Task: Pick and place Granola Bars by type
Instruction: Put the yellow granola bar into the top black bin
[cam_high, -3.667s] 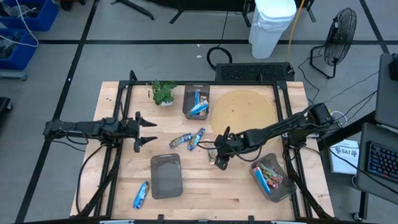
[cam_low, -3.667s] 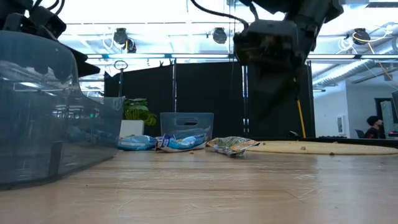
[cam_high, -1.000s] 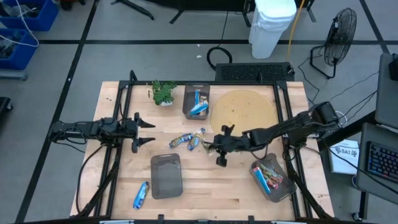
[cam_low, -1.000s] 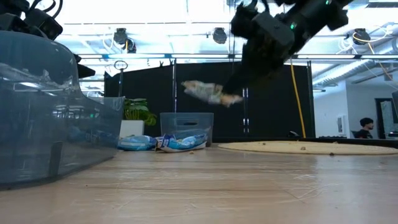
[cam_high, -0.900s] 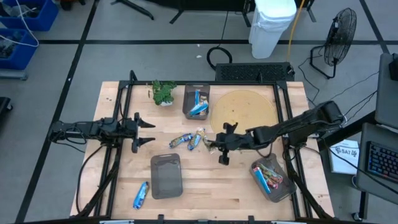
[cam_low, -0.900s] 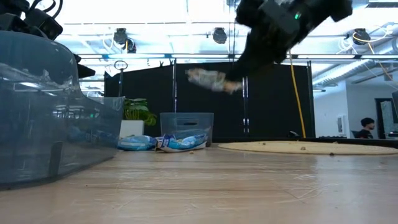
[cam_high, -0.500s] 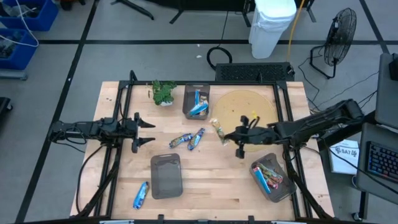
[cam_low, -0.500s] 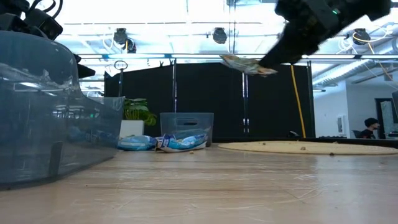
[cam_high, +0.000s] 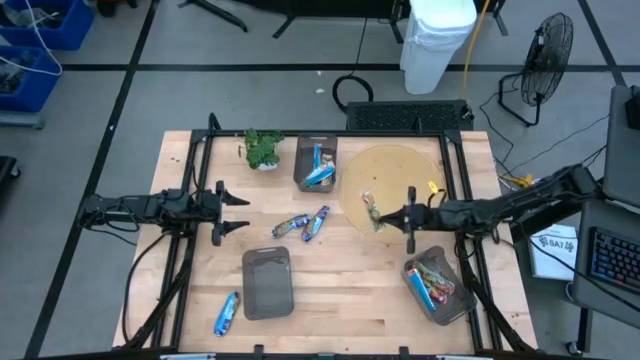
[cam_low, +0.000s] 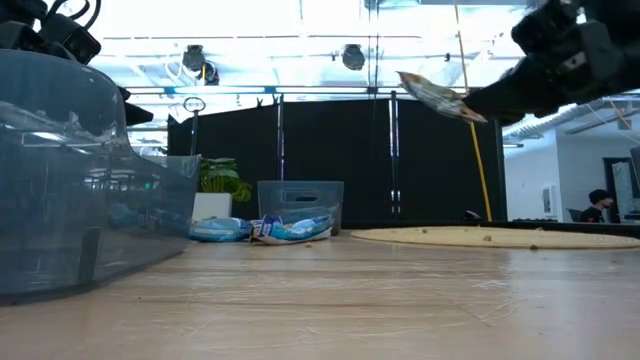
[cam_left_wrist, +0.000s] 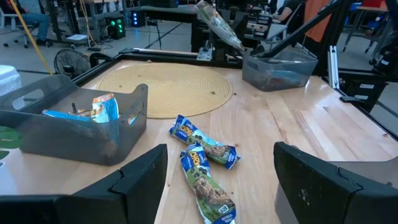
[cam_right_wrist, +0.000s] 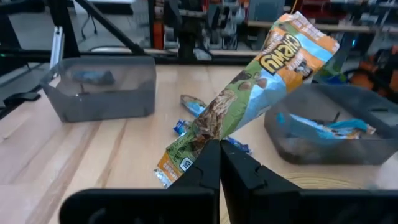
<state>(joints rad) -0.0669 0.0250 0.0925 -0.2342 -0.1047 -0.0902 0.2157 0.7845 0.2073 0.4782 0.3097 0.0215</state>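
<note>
- Your right gripper is pinched tight on a green-and-tan granola bar, holding it in the air above the round woven mat.
- Your left gripper hangs over the table's left side, fingers spread wide, nothing in them.
- Two blue bars lie on the wood mid-table, and another blue bar sits near the front edge.

Both arms were dark, pretty much black all over, long skinny segmented things with chunkier joints. The left gripper had two pointed black fingers forked like a little V. The right gripper had flat matte black fingers with squared edges. The right arm looked blocky and black from table level.
</note>
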